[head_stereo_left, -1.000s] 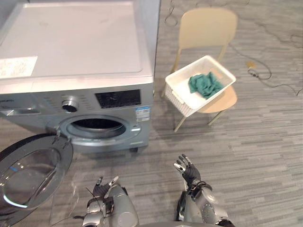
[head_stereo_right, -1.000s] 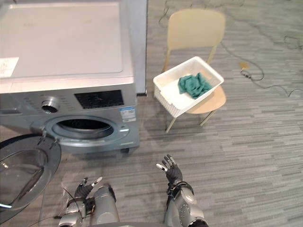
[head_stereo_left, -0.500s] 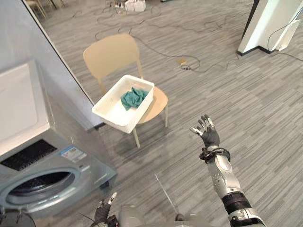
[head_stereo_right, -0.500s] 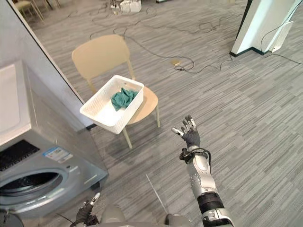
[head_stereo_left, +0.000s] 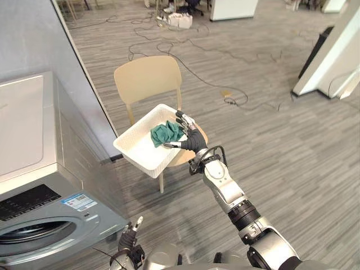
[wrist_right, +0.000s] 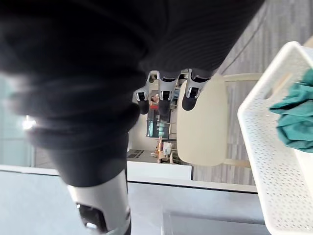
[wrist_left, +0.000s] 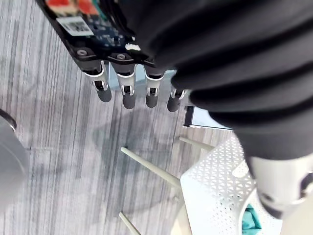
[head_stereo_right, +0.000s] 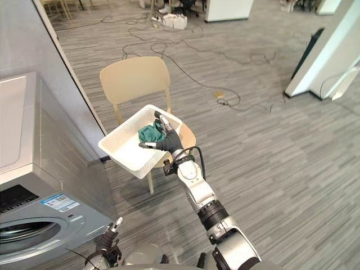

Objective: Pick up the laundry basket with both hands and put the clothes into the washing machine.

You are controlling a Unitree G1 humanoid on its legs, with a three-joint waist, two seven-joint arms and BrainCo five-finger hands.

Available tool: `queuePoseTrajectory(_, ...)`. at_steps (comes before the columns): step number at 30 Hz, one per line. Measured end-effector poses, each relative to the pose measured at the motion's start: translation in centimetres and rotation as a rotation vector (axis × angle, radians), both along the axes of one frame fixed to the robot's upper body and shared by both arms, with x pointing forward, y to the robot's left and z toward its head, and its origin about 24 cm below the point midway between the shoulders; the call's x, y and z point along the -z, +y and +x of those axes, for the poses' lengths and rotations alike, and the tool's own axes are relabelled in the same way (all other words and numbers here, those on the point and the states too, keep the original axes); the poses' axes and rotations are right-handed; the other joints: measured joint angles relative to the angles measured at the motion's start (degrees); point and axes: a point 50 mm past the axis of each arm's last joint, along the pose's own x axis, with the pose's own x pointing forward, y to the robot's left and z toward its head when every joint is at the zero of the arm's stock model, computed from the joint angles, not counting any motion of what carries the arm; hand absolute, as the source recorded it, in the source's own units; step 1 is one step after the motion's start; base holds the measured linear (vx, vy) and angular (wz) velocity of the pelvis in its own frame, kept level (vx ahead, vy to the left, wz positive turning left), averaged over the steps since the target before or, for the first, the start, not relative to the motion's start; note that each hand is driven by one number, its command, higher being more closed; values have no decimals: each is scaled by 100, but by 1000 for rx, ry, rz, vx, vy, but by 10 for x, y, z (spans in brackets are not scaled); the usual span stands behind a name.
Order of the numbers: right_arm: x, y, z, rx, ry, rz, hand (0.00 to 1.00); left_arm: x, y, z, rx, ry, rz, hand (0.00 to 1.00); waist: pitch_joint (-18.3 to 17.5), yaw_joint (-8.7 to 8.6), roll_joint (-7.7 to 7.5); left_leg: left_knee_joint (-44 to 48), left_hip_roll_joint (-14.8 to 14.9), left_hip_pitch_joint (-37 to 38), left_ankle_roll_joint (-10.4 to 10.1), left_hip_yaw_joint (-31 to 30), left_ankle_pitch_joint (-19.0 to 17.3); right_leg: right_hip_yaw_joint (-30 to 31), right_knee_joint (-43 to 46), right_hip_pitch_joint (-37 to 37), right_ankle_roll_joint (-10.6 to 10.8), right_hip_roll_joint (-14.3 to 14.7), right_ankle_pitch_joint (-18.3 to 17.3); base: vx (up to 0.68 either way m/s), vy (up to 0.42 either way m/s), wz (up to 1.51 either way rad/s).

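A white perforated laundry basket [head_stereo_left: 140, 147] sits tilted on the seat of a beige chair [head_stereo_left: 147, 77], with a teal bundle of clothes [head_stereo_left: 166, 134] inside it. My right hand [head_stereo_left: 191, 139] is stretched out at the basket's right end, beside the clothes, fingers spread and open, holding nothing. Its wrist view shows straight fingers [wrist_right: 166, 92] apart from the basket [wrist_right: 274, 161] and the clothes [wrist_right: 296, 120]. My left hand [head_stereo_left: 129, 241] hangs low near the floor, far from the basket, its fingers [wrist_left: 124, 93] straight. The washing machine [head_stereo_left: 34, 169] stands at the left with its drum opening [head_stereo_left: 34, 239] facing me.
A grey wall panel [head_stereo_left: 39, 39] rises behind the machine. Loose cables [head_stereo_left: 185, 48] trail over the grey plank floor behind the chair. A white pillar base [head_stereo_left: 332, 62] stands at the far right. The chair's legs [wrist_left: 151, 169] lie below the basket.
The camera has swung from the machine toward the chair. My right hand has risen and reached forward to the basket's right end. My left hand stays low.
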Motion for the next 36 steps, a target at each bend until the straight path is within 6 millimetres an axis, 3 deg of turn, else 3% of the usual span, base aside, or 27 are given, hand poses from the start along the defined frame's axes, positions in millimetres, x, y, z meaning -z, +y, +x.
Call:
queuePoseTrajectory(1, -1, -1, 1, 6, -12, -13, 0, 0, -1, 2, 2, -5, -2, 0, -9, -22, -14, -20, 8, 1, -30, -107, -12, -9, -332, -11, -114, -116, -49, 195, -153, 89)
queuePoseTrajectory(3, -1, -2, 2, 22, -36, -76, 0, -2, -6, 11, 13, -25, -13, 0, -24, 62, -38, -49, 21, -33, -198, -540, -94, 322, -2454, 91, -390, -400, -58, 181, -192, 71)
queuePoseTrajectory(5, 4, -6, 4, 43, -39, -162, 0, -3, -4, 17, 19, -32, -5, 0, -24, 74, -33, -42, 59, -66, -376, -954, -159, 982, -4004, 270, -447, -405, 163, 166, -261, 97)
queuePoseTrajectory(7, 15, -18, 11, 75, -30, -280, 0, -3, 0, 20, 21, -30, 10, 0, -57, -12, -88, -28, 93, -96, -630, -1513, -241, 1216, -4797, 485, -225, -509, 531, 238, -427, 161)
queuePoseTrajectory(8, 22, -27, 17, 107, -10, -340, 0, -3, 5, 19, 23, -27, 23, 0, -138, -22, -244, -124, 100, -98, -829, -1839, -259, 1147, -4956, 494, 93, -572, 824, 272, -534, 163)
queuePoseTrajectory(9, 23, -31, 21, 125, 1, -364, 0, -3, 7, 17, 23, -23, 29, 0, -187, -16, -329, -194, 123, -93, -933, -1987, -269, 1042, -5024, 500, 171, -583, 1024, 345, -746, 156)
queuePoseTrajectory(10, 20, -51, 32, 184, 1, -422, 0, 1, -5, 15, 16, -9, -6, 0, -218, -24, -13, -348, 567, -98, -1364, -2366, -111, 551, -4773, 623, 281, -262, 1012, 271, -629, 112)
queuePoseTrajectory(11, 15, -56, 36, 207, -7, -431, 0, 2, -8, 12, 13, -3, -16, 0, -212, -18, 48, -471, 704, -122, -1579, -2405, 42, 392, -4693, 600, 167, -190, 946, 256, -718, 129)
queuePoseTrajectory(12, 4, -71, 44, 258, -41, -461, 0, 5, -19, 9, 3, 5, -51, 0, -209, -40, 163, -678, 920, -248, -1632, -2398, 433, 37, -4597, 615, -32, -87, 798, 108, -438, 93)
queuePoseTrajectory(13, 0, -80, 47, 287, -52, -475, 0, 6, -24, 7, -8, 7, -72, 0, -204, -48, 188, -757, 980, -319, -1599, -2356, 642, -146, -4565, 642, -109, -68, 742, 118, -541, 136)
queuePoseTrajectory(15, -14, -126, 60, 435, -56, -553, 0, 2, -26, 11, -54, -31, -117, 0, -132, -131, 161, -897, 1152, -521, -1365, -1830, 1421, -956, -4719, 1095, -319, -43, 616, 104, -512, 165)
queuePoseTrajectory(16, -18, -134, 62, 460, -57, -564, 0, 1, -27, 12, -45, -35, -117, 0, -91, -151, 127, -884, 1181, -555, -1343, -1593, 1445, -1105, -4822, 1249, -350, -22, 598, 58, -411, 146)
queuePoseTrajectory(18, -46, -158, 72, 559, -110, -577, 0, -2, -35, 11, 3, -52, -123, 0, -65, -166, 193, -955, 1160, -698, -1323, -675, 1440, -1504, -5162, 1512, -441, 62, 624, 7, -207, 89)
queuePoseTrajectory(20, -64, -172, 80, 625, -127, -591, 0, -4, -38, 12, 30, -74, -138, 0, -31, -190, 204, -1275, 1033, -831, -1079, -265, 1621, -1719, -5354, 1476, -462, 68, 729, -41, -38, 63)
queuePoseTrajectory(21, -70, -181, 84, 654, -115, -608, 0, -6, -39, 14, 30, -89, -159, 0, -55, -141, 247, -1587, 1018, -785, -1084, -260, 1755, -1795, -5480, 1403, -450, 85, 835, -49, -1, 43)
queuePoseTrajectory(23, -73, -186, 89, 670, -90, -623, 0, -8, -39, 16, 28, -111, -181, 0, 72, 17, 249, -2054, 1088, -655, -1131, -146, 1788, -1751, -5721, 1361, -407, 163, 1019, -50, 61, -2)
queuePoseTrajectory(24, -70, -182, 90, 658, -76, -619, 0, -11, -34, 19, 31, -125, -171, 0, 198, 77, 147, -2165, 1066, -676, -1135, -95, 1870, -1770, -5819, 1347, -367, 118, 1105, -61, 95, -4)
queuePoseTrajectory(26, -61, -176, 92, 635, -40, -625, 0, -12, -29, 21, 64, -132, -152, 0, 277, 137, 54, -2155, 968, -806, -1108, -65, 1891, -1789, -5875, 1247, -311, 17, 1186, -59, 114, 10)
queuePoseTrajectory(28, -65, -173, 97, 628, -38, -683, 0, -17, -30, 24, 95, -158, -154, 0, 344, 188, 54, -2110, 857, -1044, -1062, -78, 1924, -1826, -5933, 1074, -260, -82, 1285, -44, 118, 6)
queuePoseTrajectory(32, -94, -166, 108, 630, -99, -813, 0, -34, -30, 40, 113, -264, -158, 0, 729, 304, 88, -1899, 777, -1525, -1025, -3, 1949, -1832, -5967, 692, -231, -173, 1440, -75, 76, -3)
queuePoseTrajectory(36, -120, -180, 111, 692, -135, -933, 0, -52, -42, 54, 140, -364, -214, 0, 1116, 313, 91, -1643, 811, -2025, -1024, 2, 1949, -1866, -6178, 420, -253, -89, 1656, -64, 21, -3)
